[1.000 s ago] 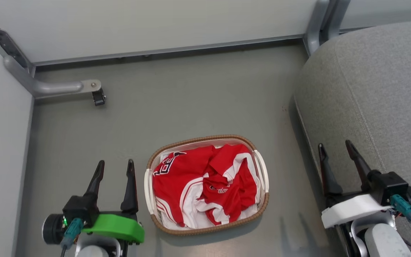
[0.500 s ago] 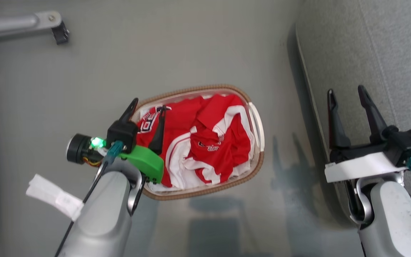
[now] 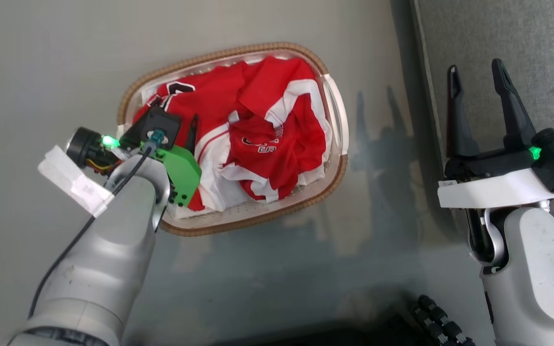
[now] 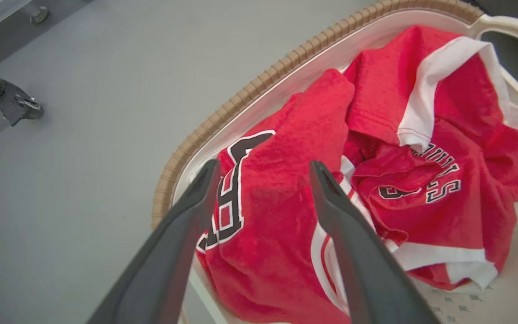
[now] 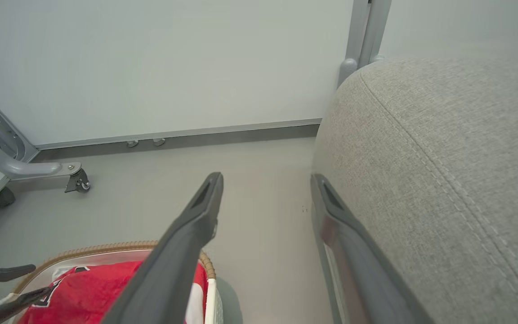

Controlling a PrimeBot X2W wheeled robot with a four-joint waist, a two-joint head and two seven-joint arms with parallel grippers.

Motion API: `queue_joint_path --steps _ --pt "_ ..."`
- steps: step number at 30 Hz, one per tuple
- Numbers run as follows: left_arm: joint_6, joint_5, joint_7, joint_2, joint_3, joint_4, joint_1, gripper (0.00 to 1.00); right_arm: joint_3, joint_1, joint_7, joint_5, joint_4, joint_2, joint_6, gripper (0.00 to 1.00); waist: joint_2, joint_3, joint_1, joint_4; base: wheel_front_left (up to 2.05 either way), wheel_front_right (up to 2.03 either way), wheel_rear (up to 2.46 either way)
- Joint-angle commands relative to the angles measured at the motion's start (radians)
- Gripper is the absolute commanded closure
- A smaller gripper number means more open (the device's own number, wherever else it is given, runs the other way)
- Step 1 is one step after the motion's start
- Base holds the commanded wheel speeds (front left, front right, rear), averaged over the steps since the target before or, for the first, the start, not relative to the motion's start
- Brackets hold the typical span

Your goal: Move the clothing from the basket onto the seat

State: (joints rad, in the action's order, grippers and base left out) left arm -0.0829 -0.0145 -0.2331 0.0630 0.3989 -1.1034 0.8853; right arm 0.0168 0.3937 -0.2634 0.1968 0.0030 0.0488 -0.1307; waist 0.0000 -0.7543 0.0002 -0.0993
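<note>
The clothing [image 3: 258, 144], red jerseys with white trim, lies crumpled in the oval white basket [image 3: 258, 218] with a brown rim on the floor. My left gripper [image 3: 173, 122] hangs over the basket's left end, open. In the left wrist view the left gripper [image 4: 263, 166] has its fingers on either side of a fold of the clothing [image 4: 286, 216] that bears a black-and-white numeral, near the basket rim [image 4: 250, 94]. My right gripper [image 3: 474, 67] stands open and empty at the edge of the grey seat [image 3: 536, 48]. In the right wrist view the right gripper [image 5: 267, 177] points along the seat [image 5: 443, 157].
Grey floor [image 3: 65, 57] surrounds the basket. A metal frame foot with a caster [image 5: 77, 180] stands by the white wall panels [image 5: 173, 67] at the back. A black ridged part [image 3: 435, 322] shows at the head view's bottom edge.
The head camera has tipped down and the whole picture has shifted. My left arm has swung from beside the basket to over its left end. The right gripper has moved lower by the seat.
</note>
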Motion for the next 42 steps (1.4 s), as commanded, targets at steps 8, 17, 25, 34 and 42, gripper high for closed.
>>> queue_joint_path --steps 8,17,25,34,42 --pt "0.061 0.026 0.005 0.039 0.023 -0.103 0.121 0.00 0.020 0.023 -0.002 0.051 0.000 0.003 0.000 0.00 0.0000 -0.116 -0.0002 -0.064 0.00 0.00 0.00" --pt "0.087 0.014 0.033 0.038 0.032 -0.149 0.152 0.00 0.030 0.030 -0.002 0.076 0.000 0.003 0.000 0.00 0.0000 -0.135 -0.0002 -0.074 0.00 0.00 0.00" --pt "0.074 0.001 0.068 0.021 0.049 -0.168 0.136 1.00 0.029 0.031 -0.002 0.082 0.007 0.003 0.000 0.00 0.0000 -0.131 -0.0002 -0.071 0.00 0.00 0.00" --pt "0.060 -0.011 0.046 0.005 0.075 -0.175 0.096 1.00 0.020 0.020 -0.002 0.072 0.030 0.003 0.000 0.00 0.0000 -0.072 -0.0002 -0.052 0.00 0.00 0.00" --pt "0.018 -0.005 -0.004 -0.007 0.125 -0.149 0.053 1.00 0.008 -0.009 -0.002 0.039 0.055 0.004 0.000 0.00 0.0000 0.046 -0.0002 -0.011 0.00 0.00 0.00"
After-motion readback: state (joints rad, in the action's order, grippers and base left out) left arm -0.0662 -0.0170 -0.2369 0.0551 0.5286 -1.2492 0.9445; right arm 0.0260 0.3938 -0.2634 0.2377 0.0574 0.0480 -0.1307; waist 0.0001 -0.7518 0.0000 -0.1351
